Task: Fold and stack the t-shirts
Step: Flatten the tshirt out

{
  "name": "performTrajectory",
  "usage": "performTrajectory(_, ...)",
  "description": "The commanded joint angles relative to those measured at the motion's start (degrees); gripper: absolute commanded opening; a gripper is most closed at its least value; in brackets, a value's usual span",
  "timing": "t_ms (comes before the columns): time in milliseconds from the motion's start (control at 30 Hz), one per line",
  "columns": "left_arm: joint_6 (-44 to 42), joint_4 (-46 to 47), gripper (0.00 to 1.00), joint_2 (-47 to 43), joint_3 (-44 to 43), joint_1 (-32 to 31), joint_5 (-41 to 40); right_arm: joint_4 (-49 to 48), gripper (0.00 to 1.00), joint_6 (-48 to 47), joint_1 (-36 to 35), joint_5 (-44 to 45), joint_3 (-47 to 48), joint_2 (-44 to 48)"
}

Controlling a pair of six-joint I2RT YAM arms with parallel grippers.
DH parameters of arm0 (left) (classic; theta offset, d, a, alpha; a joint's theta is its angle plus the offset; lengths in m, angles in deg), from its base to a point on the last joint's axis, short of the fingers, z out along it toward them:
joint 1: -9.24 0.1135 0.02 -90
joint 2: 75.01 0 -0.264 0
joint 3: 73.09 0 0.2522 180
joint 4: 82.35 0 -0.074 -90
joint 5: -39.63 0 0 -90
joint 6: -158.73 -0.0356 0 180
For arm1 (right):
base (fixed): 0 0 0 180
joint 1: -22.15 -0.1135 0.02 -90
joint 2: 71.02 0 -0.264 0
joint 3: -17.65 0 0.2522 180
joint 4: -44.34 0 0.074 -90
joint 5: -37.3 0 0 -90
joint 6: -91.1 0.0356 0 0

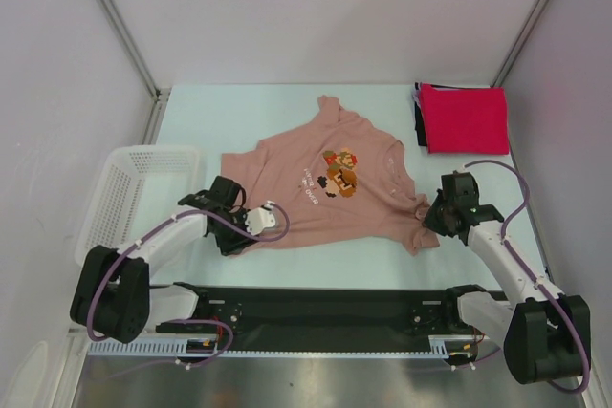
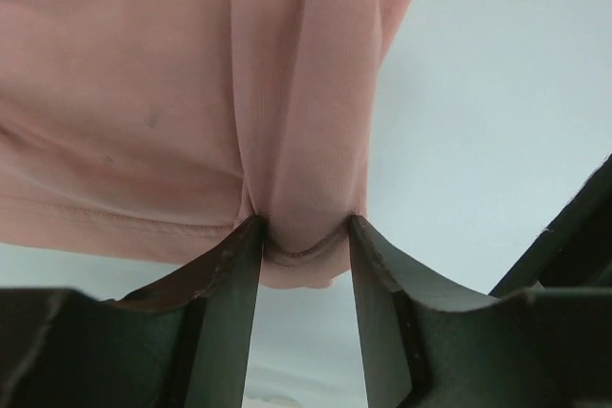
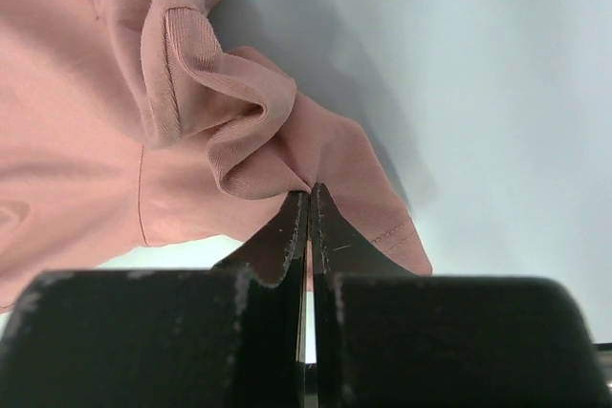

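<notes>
A dusty-pink t-shirt [image 1: 296,203] with a small game-character print lies spread and wrinkled in the middle of the table. My left gripper [image 1: 232,236] is at its near left corner. In the left wrist view the fingers [image 2: 239,265] stand a little apart with a bunched fold of the hem [image 2: 306,236] squeezed between them. My right gripper [image 1: 427,222] is at the shirt's near right corner, shut tight on a crumpled fold of pink cloth [image 3: 287,140]. A folded red t-shirt [image 1: 464,118] lies on a folded black one [image 1: 420,123] at the far right.
A white lattice basket [image 1: 124,193] stands at the table's left edge, close to my left arm. White walls enclose the table on the back and sides. A black rail [image 1: 325,308] runs along the near edge between the arm bases.
</notes>
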Motion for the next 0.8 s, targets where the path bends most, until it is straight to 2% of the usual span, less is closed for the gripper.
performTrajectory(0, -0.8, -0.3, 0.47, -0.6, 1.4, -0.2, -0.7, -1.0, 0.0, -1.0, 0.7, -0.4, 1.4, 0.4)
performTrajectory(100, -0.7, -1.8, 0.17, -3.1, 0.7, -0.1, 0.1, -0.6, 0.0, -1.2, 1.2, -0.3, 1.7, 1.3)
performTrajectory(133, 0.1, -2.3, 0.0, -3.8, -0.6, -0.1, 0.2, -0.3, 0.0, -1.2, 1.3, -0.8, 2.1, 1.5)
performTrajectory(300, 2.4, -5.7, 0.0, -6.2, -8.5, 2.9, 2.3, -1.5, 0.0, -2.8, 1.8, -6.0, 6.4, 1.2)
performTrajectory(400, 4.6, -3.8, 0.0, -5.7, -16.7, 8.3, 1.1, -3.9, 0.0, -3.6, 2.3, -9.5, 14.5, -2.3)
performTrajectory(433, 5.8, -3.2, 0.0, -4.4, -22.3, 11.1, 0.7, -5.3, 0.0, -3.6, 2.8, -11.6, 17.9, -5.7)
performTrajectory(533, 9.5, -0.3, 0.0, -0.8, -36.8, 16.0, -1.2, -9.6, 0.0, -2.1, 5.6, -17.3, 32.8, -13.4)
performTrajectory(567, 10.8, 0.3, 0.0, 0.4, -41.0, 17.2, -1.3, -10.3, 0.0, -1.4, 6.1, -18.0, 42.0, -15.5)
performTrajectory(600, 12.9, 0.3, 0.0, 2.7, -49.5, 19.0, -1.3, -10.6, 0.0, -0.5, 6.8, -19.0, 46.4, -19.8)
performTrajectory(633, 13.8, 0.4, 0.0, 2.7, -53.6, 19.5, -1.4, -10.6, 0.0, 0.6, 6.8, -19.8, 50.4, -21.6)
performTrajectory(667, 14.9, 1.0, 0.0, 4.4, -57.2, 19.5, -1.8, -10.6, 0.0, 1.8, 8.8, -21.0, 58.8, -23.5)
performTrajectory(700, 15.6, 1.4, 0.0, 5.1, -63.1, 21.6, -1.5, -11.0, 0.0, 3.0, 9.3, -22.3, 61.8, -24.8)
performTrajectory(767, 16.5, 2.9, 0.0, 6.2, -67.5, 23.1, -2.0, -12.7, 0.0, 5.9, 10.4, -24.8, 67.5, -27.4)
